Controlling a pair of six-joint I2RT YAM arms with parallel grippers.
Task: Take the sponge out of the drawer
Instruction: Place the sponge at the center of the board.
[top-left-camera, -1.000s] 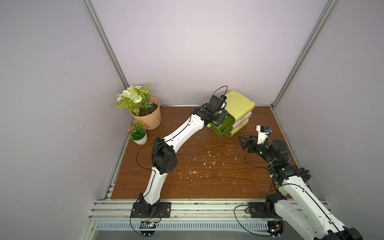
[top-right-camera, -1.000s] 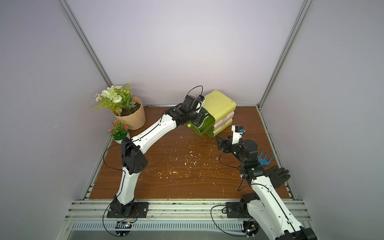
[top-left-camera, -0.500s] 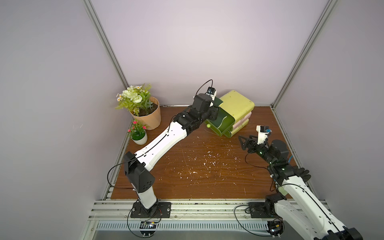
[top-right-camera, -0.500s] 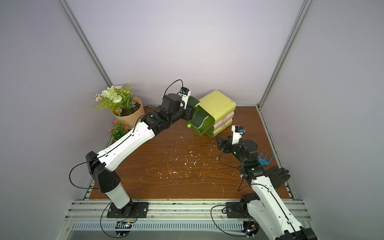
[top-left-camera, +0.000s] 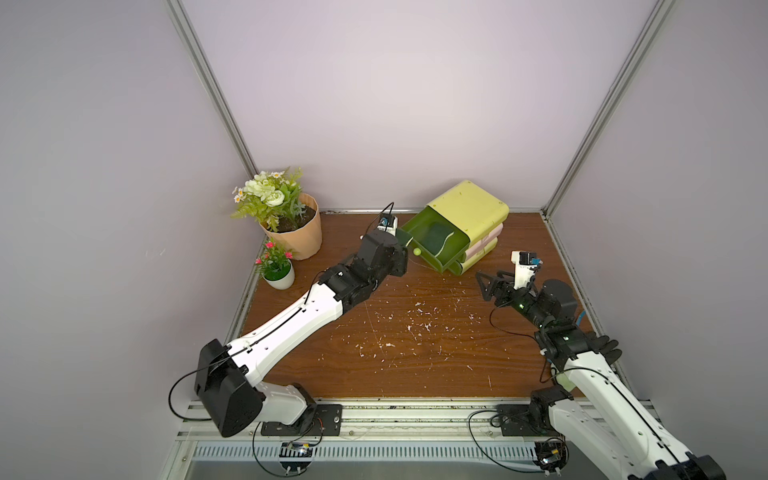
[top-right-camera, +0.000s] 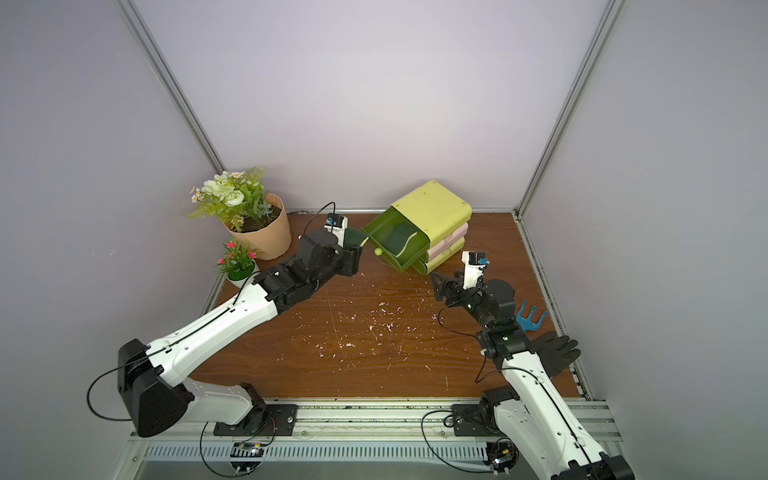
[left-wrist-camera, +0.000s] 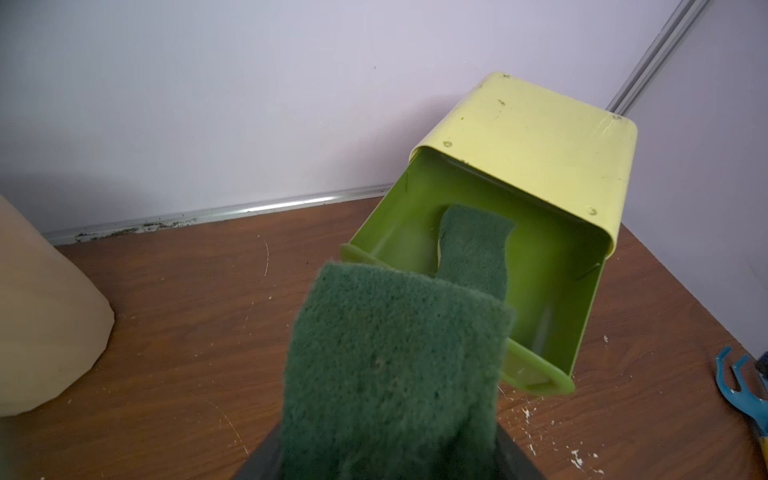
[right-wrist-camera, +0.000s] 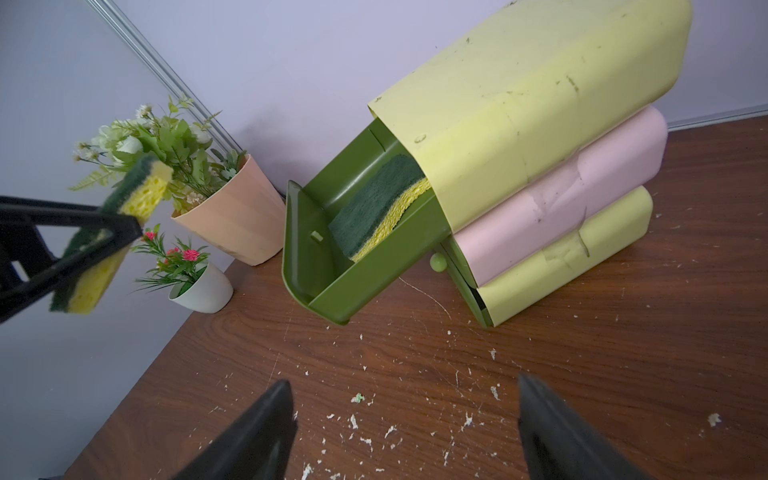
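The sponge (left-wrist-camera: 395, 365), clamped in the left gripper (top-right-camera: 354, 249), is now withdrawn to the drawer's (right-wrist-camera: 374, 286) nine o'clock, a second sponge (right-wrist-camera: 374, 208) being left inside; the right gripper (top-left-camera: 485, 286) is held open and empty.

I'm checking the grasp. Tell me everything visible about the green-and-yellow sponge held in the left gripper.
The rectangular sponge has a dark green scouring layer on porous yellow foam. The left gripper pinches it across its middle, both ends sticking out past the black fingers. It hangs above the wooden table, apart from the open green drawer; only the gripper touches it.
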